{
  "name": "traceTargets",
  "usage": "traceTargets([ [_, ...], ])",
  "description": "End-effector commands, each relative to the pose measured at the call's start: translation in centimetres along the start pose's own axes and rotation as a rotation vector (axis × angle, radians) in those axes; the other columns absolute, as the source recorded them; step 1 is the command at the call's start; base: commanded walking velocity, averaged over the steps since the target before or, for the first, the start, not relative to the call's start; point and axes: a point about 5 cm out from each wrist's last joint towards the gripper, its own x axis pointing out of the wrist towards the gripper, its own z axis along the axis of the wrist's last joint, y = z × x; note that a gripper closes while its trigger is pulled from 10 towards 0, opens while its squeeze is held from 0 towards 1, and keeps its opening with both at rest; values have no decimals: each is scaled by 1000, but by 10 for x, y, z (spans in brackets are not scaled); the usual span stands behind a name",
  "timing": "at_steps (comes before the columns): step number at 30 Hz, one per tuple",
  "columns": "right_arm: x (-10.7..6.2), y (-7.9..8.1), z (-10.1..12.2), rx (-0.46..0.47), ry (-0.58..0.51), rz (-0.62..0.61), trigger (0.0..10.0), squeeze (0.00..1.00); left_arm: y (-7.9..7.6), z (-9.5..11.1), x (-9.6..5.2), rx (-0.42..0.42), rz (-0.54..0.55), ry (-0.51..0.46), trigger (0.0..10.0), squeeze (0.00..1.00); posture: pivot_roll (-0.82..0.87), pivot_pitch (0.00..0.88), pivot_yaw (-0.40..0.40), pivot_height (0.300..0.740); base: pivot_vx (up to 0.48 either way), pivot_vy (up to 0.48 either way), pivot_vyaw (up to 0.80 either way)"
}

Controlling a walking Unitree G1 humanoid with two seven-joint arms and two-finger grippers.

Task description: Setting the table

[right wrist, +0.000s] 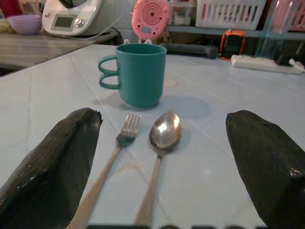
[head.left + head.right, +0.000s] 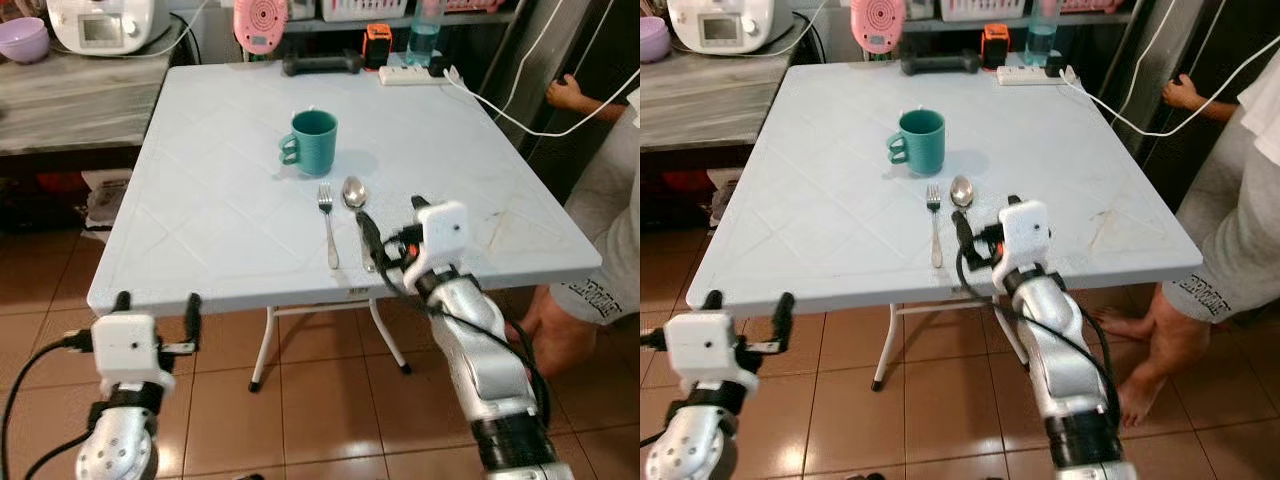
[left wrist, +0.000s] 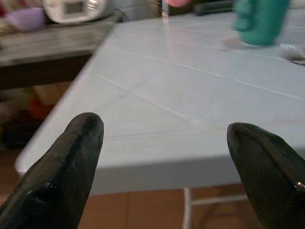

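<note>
A teal mug stands upright in the middle of the white folding table. Just in front of it lie a fork and a spoon side by side, handles toward me. My right gripper hovers low over the handle end of the spoon, open, with nothing held; in the right wrist view the fork and spoon lie between its fingers. My left gripper is open in front of the table's front left edge, a little above it.
A power strip, a black dumbbell, a pink device and a bottle line the far edge. A person stands at the right. A side counter holds a cooker and a purple bowl.
</note>
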Motion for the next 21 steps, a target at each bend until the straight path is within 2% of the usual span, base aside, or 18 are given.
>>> traceTargets([
  [1, 7, -2, 1, 32, 9, -18, 10000, 0, -2, 3, -4, 20, -35, 6, 10000, 0, -23, 178, 46, 740, 0, 0, 0],
  [7, 12, 0, 2, 40, 1, -17, 10000, 0, 0, 6, -7, 44, -50, 4, 10000, 0, 1, 189, 56, 740, 0, 0, 0],
  [11, 9, 2, 4, 0, -35, 1, 10000, 0, 4, 9, -7, 48, -32, -3, 10000, 0, 5, 188, 57, 740, 0, 0, 0],
  [13, 0, 3, 9, -43, -75, 18, 10000, 0, 7, 13, -7, 54, -5, -17, 10000, 0, 8, 182, 54, 740, 0, 0, 0],
  [15, -7, 1, 8, -52, -70, 10, 10000, 0, 10, 14, -8, 56, 12, -20, 10000, 0, 2, 177, 53, 740, 0, 0, 0],
  [16, -16, -2, 4, -58, -54, 0, 10000, 0, 13, 14, -9, 56, 28, -21, 10000, 0, 2, 177, 53, 740, 0, 0, 0],
  [18, -19, -2, 3, -62, -48, -2, 10000, 0, 14, 13, -10, 57, 32, -20, 10000, 0, 2, 177, 53, 740, 0, 0, 0],
  [19, -32, -6, -3, -96, -27, -4, 10000, 0, 16, 10, -13, 59, 45, -10, 10000, 0, -14, 164, 48, 740, 0, 0, 0],
  [21, -45, -11, -10, -126, -2, -13, 10000, 0, 19, 6, -17, 59, 57, 5, 10000, 0, -27, 157, 48, 740, 0, 0, 0],
])
